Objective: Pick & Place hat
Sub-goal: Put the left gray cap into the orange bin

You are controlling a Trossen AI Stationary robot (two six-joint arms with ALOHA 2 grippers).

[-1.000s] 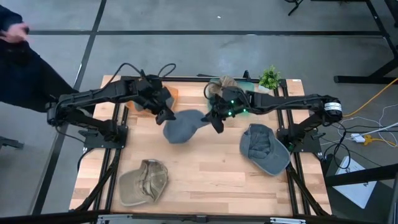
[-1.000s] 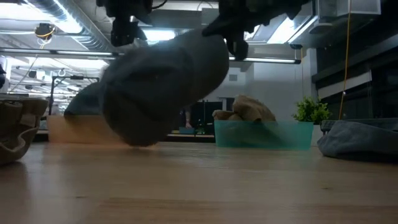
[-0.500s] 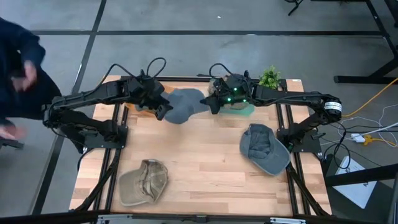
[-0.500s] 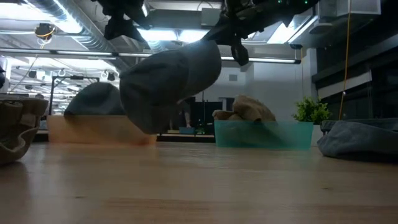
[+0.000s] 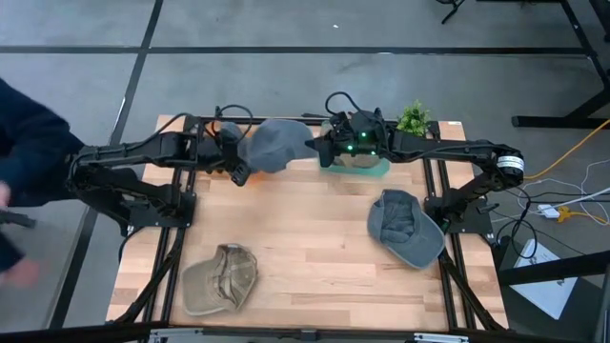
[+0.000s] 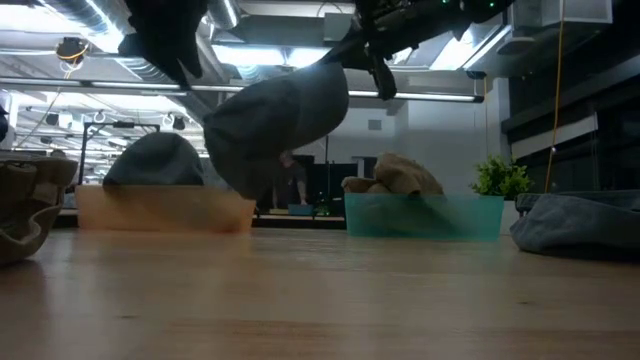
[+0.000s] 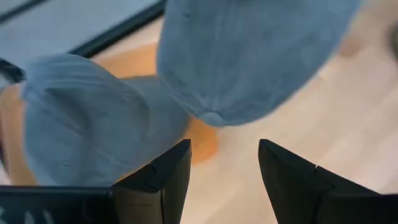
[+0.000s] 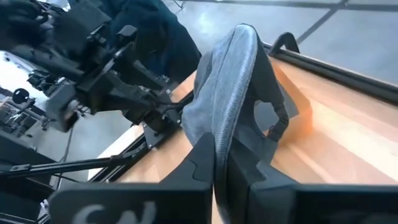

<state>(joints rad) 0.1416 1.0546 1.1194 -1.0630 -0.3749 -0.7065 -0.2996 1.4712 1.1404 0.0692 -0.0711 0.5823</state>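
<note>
A grey-blue hat (image 5: 272,145) is in the air near the table's far edge, above the orange bin (image 5: 217,168). My right gripper (image 5: 313,151) is shut on it from the right side. In the low view the hat (image 6: 275,125) hangs tilted below that gripper (image 6: 372,62). My left gripper (image 7: 224,146) is open, just left of and below the hat (image 7: 249,56), touching nothing. A second blue hat (image 7: 81,130) rests crown-up inside the orange bin (image 7: 202,140). My right gripper (image 8: 225,140) pinches the hat's bottom rim (image 8: 231,121) between its two fingers, next to the back opening with its strap (image 8: 270,118). The fingers come about level from the table's right. The hat is lifted clear and reaches out beyond the fingers toward the left arm.
A teal bin (image 5: 370,168) holding a tan hat sits at the far edge, with a small plant (image 5: 413,119) beside it. A grey hat (image 5: 405,227) lies on the table's right. A tan hat (image 5: 221,278) lies near left. A person in dark clothes (image 5: 24,143) stands left of the table.
My right gripper has carried the hat from the table's middle up and toward the far edge, over the orange bin. My left gripper has drawn back toward the table's left and far edge and now stands apart from the hat.
</note>
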